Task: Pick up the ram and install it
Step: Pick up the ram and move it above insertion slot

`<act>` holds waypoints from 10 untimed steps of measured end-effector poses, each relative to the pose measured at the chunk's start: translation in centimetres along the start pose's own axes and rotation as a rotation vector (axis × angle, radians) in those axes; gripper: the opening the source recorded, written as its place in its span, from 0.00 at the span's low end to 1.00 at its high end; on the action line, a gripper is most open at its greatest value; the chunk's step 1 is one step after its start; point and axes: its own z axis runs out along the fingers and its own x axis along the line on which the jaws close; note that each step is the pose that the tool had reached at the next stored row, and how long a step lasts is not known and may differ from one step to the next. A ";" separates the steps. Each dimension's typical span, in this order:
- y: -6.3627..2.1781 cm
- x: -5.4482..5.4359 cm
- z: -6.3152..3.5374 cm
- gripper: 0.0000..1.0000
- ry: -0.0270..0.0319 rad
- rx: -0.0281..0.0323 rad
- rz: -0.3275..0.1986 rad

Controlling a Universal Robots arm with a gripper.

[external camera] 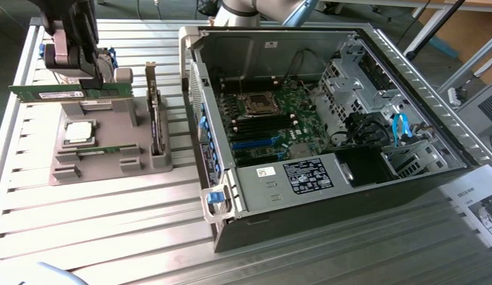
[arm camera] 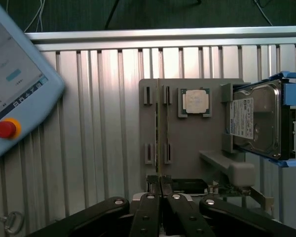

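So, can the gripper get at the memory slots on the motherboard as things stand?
Probably yes: the case lies open-sided and nothing covers the memory slots beside the processor socket. The gripper, shut on the ram, must clear the case wall first.

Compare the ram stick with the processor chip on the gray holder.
The ram is a long, narrow green stick; the processor chip is square and silver. The ram stands on edge, the processor chip lies flat. The gripper is shut on the ram; nothing touches the processor chip. Both are at the gray holder, outside the computer case.
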 end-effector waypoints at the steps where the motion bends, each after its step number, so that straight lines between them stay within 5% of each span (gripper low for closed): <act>1: -0.15 0.0 -0.01 0.12 0.0001 -0.0001 0.000; 10: -1.60 -0.1 -0.04 0.12 0.0001 -0.0001 0.000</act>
